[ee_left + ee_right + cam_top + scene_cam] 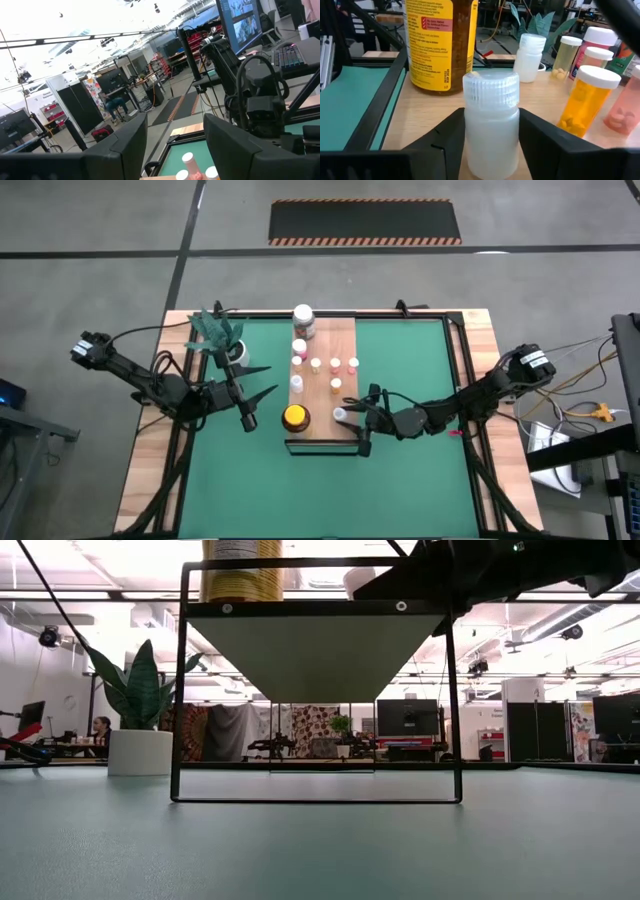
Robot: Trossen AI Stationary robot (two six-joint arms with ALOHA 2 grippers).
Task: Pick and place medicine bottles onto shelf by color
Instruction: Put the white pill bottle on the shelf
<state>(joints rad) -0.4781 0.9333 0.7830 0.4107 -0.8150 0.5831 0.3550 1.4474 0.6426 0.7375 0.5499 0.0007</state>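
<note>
The shelf (322,380), a light wooden board on a black frame (182,690), stands mid-table. On it are the amber yellow-lidded jar (295,418), a white-lidded jar (303,320) and several tiny bottles (335,364). At its near end stands a small white bottle (491,115), upright on its base, with my right gripper (491,132) closed around it. My left gripper (272,378) hovers open above the mat left of the shelf, with nothing between its fingers (130,145). My right gripper has the white bottle's body, below the ribbed cap (470,135), between its two fingers (445,142). I see no gap on either side. The fingers come in level from the table's right. The bottle stands upright with its base on the shelf board.
A potted green plant (220,335) stands at the far left of the green mat (410,470), close to my left arm. Beside the held bottle are an orange pill bottle (587,100), a pink one (625,107) and another white one (529,57).
</note>
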